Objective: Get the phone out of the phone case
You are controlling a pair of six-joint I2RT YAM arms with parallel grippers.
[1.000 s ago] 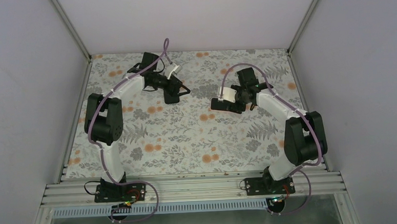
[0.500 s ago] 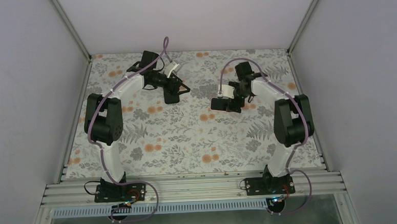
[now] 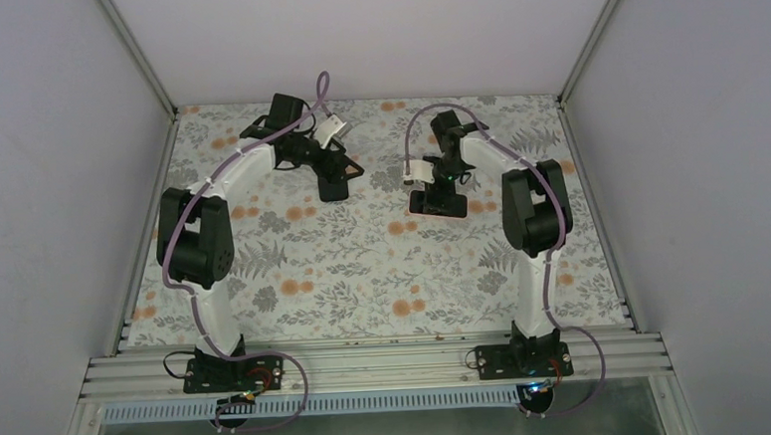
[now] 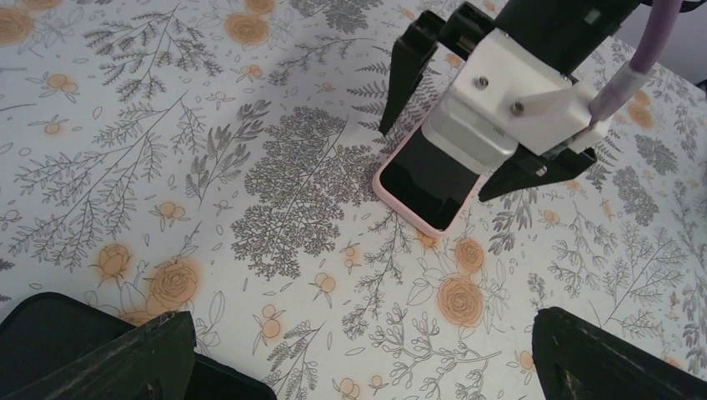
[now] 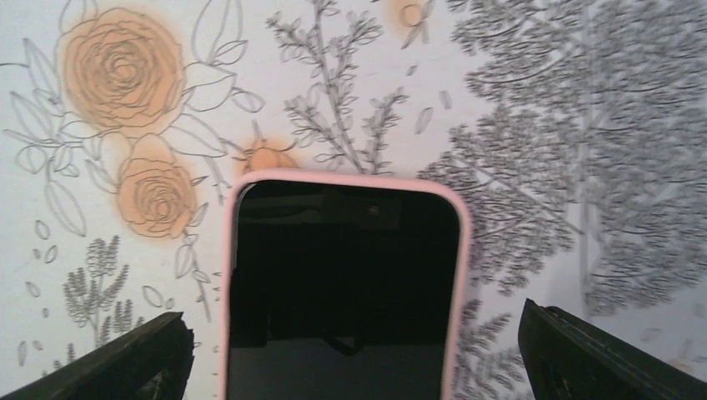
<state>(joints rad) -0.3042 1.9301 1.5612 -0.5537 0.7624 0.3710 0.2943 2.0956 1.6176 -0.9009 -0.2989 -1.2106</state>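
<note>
The slim dark-screened phone (image 5: 342,292) lies screen up in its soft pink phone case (image 5: 460,250), flat on the flower-printed worktop (image 3: 365,278). It sits in the far half, a little right of the middle and well clear of the right edge.

The right gripper (image 5: 354,317) hangs directly over it with its jaws spread wide and nothing in them. One finger stands off each long side of the case, and neither seems to touch it. In the right wrist view the phone's long axis runs straight back under the gripper, so the jaws stand across its narrow width. The right arm is plainly the nearer one. Its next move likely depends on closing across that width or catching the pink rim.

The left gripper (image 4: 363,325) stands a little to the left of the phone. It is also wide open and empty, and it faces the phone.

Only one rounded end of the phone shows in the right wrist view. The rest is cut off there, and the gripper covers the phone's middle from above, so I cannot tell whether any corner of the case is peeled. A black rounded slab (image 4: 42,325) lies beside the left gripper's finger. I cannot tell what it is, or whether the finger touches it.
</note>
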